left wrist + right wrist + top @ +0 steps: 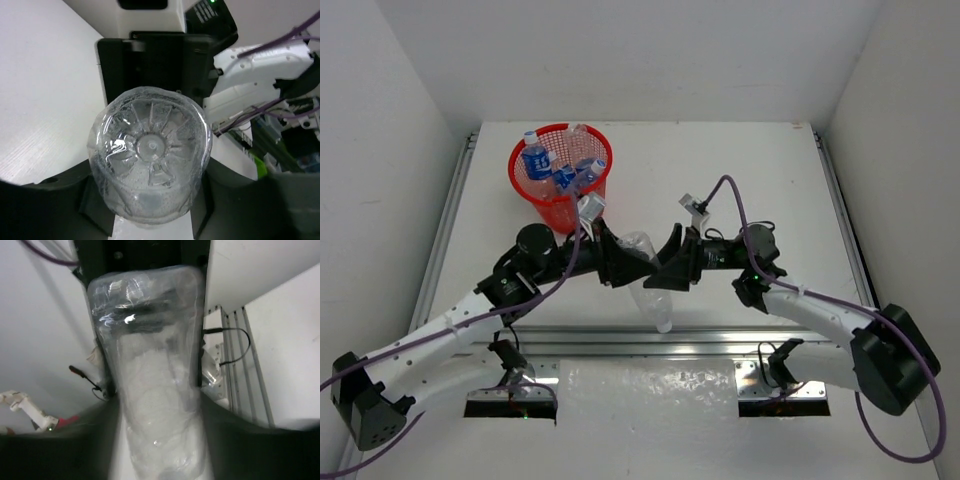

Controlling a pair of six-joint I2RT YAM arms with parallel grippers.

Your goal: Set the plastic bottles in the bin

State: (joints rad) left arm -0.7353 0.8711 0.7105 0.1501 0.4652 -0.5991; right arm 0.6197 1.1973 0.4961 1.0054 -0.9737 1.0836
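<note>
One clear unlabelled plastic bottle (655, 303) hangs over the middle of the table, cap end toward the near edge. My left gripper (628, 265) and right gripper (665, 272) meet on it from opposite sides. In the left wrist view the bottle's ribbed base (150, 150) fills the space between the jaws, and the left gripper (150, 200) is shut on it. In the right wrist view the bottle's body (155, 390) runs between the dark fingers (220, 440), with the right gripper (157, 430) opening to let go of it. The red mesh bin (525, 190) stands at the back left with several blue-labelled bottles (536, 160) inside.
An aluminium rail (670, 340) runs along the table's near edge. White walls enclose the table on the left, back and right. The bin stands right behind my left wrist. The right arm's white link (250, 100) shows behind the bottle in the left wrist view.
</note>
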